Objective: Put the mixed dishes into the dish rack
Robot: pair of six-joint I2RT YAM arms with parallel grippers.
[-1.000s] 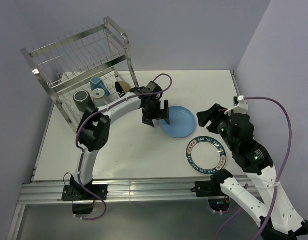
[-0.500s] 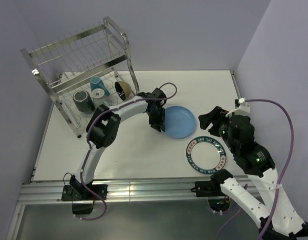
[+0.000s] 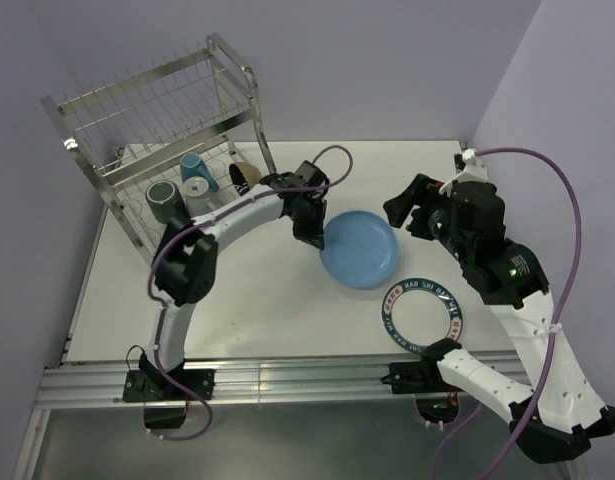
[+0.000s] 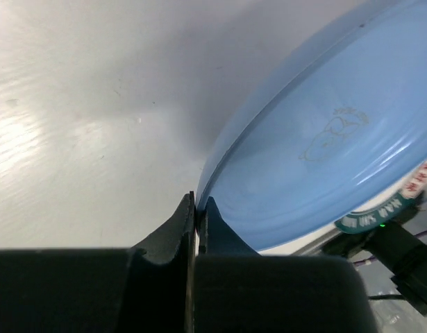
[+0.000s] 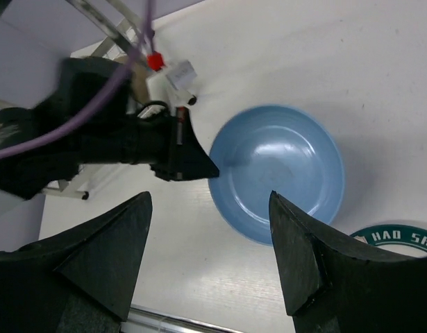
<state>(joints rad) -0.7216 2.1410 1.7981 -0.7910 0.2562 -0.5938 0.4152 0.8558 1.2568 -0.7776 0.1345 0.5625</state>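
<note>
My left gripper (image 3: 315, 238) is shut on the left rim of the light-blue plate (image 3: 362, 250), which is tilted up off the table. In the left wrist view the fingertips (image 4: 197, 205) pinch the thin rim of the plate (image 4: 324, 152), and a shadow lies beneath it. My right gripper (image 3: 411, 213) hangs open above the plate's right side with nothing in it. Its view looks down between wide jaws at the plate (image 5: 277, 173) and the left gripper (image 5: 192, 165). The white plate with the dark lettered rim (image 3: 420, 313) lies flat near the front right. The dish rack (image 3: 157, 110) stands at the back left.
The rack's lower shelf holds a dark mug (image 3: 164, 201), a blue mug (image 3: 193, 170), a pale cup (image 3: 199, 195) and a black-and-tan bowl (image 3: 246, 177). Purple walls close in the back and the right. The left arm's purple cable (image 3: 332, 160) loops beside the rack's post.
The left gripper went from open to shut on the blue plate's rim and raised that edge. The right arm swung up and back, over the plate.
</note>
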